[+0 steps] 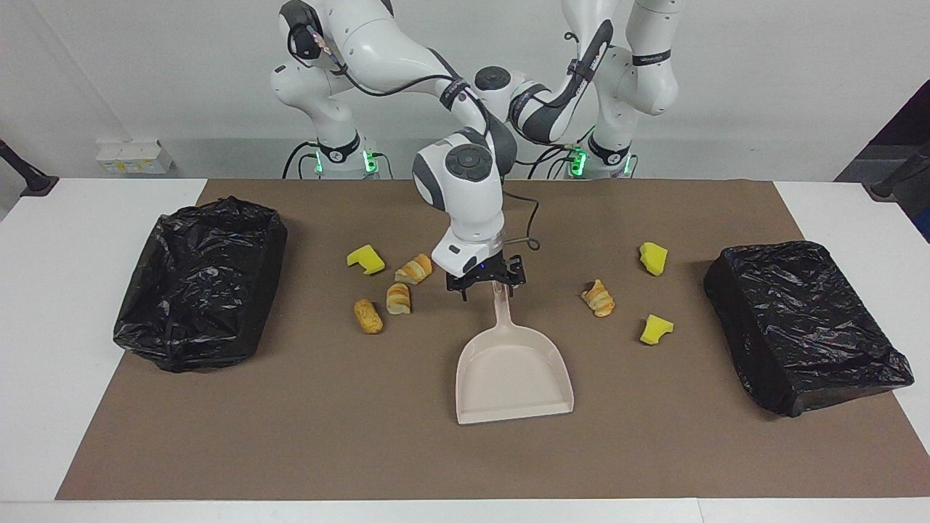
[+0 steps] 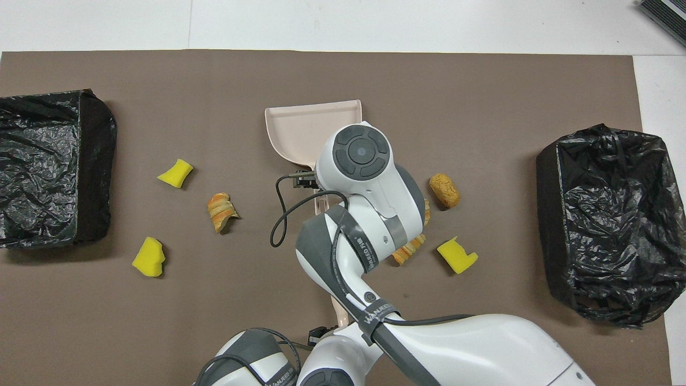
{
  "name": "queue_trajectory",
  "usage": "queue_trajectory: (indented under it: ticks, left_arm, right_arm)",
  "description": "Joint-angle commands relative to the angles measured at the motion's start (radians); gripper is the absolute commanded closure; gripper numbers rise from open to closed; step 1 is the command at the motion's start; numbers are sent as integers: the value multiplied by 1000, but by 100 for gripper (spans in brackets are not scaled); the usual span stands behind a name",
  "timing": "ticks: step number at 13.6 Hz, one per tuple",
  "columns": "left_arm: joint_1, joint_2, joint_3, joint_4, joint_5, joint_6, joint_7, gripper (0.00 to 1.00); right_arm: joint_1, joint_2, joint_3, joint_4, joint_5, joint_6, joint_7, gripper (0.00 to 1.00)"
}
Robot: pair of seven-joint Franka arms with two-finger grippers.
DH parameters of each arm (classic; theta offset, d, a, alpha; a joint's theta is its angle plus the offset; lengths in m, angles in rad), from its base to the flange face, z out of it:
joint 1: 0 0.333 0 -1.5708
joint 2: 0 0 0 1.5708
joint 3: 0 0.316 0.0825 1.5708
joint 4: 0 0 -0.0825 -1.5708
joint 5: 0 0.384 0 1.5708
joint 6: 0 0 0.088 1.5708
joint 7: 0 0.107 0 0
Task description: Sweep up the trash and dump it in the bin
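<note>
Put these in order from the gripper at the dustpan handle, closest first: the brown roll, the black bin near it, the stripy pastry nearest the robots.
Facing view, from the right gripper:
1. Stripy pastry, just beside it.
2. Brown roll, farther from the robots.
3. Black bin, at the right arm's table end.

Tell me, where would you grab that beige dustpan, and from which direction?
By its handle, from straight above, with a finger on either side. The dustpan lies flat with the slim, straight handle pointing toward the robots, while the pan itself looks too wide to pinch. The right gripper is over the handle near the pan, open.
</note>
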Motion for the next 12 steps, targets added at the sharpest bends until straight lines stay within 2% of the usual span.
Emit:
queue_trajectory:
  ticks: [1,3,4,5,6,7,9,10,11,12]
  left_arm:
    - [-7,-9,16,-22,3,14,-16,52]
    - [-1,-12,16,-21,3,-3,-16,53]
    - [1,-13,17,-22,3,-12,-16,56]
    - [13,-18,16,-22,3,-23,-16,63]
    - [16,-24,16,-22,3,-31,-17,69]
    - [18,-32,17,-27,3,-32,-17,70]
    - [38,-41,16,-28,3,-39,-19,71]
    - [38,-41,16,-28,3,-39,-19,81]
    - [38,-41,17,-28,3,-42,-17,99]
    - [38,-41,17,-28,3,-58,-17,100]
  right_arm:
    - [7,21,-3,33,1,1,1,0]
    - [21,32,-3,22,-46,7,-10,2]
    - [18,33,-3,16,-70,34,-21,22]
    - [12,33,-3,13,-71,45,-51,57]
    - [10,33,-3,10,-68,51,-74,83]
    - [10,33,-3,10,-64,51,-73,100]
    - [13,33,-3,10,-56,64,-65,100]
    - [13,33,-3,10,-54,67,-64,100]
    - [13,33,-3,10,-56,65,-65,100]
    - [12,35,-3,12,-62,62,-67,100]
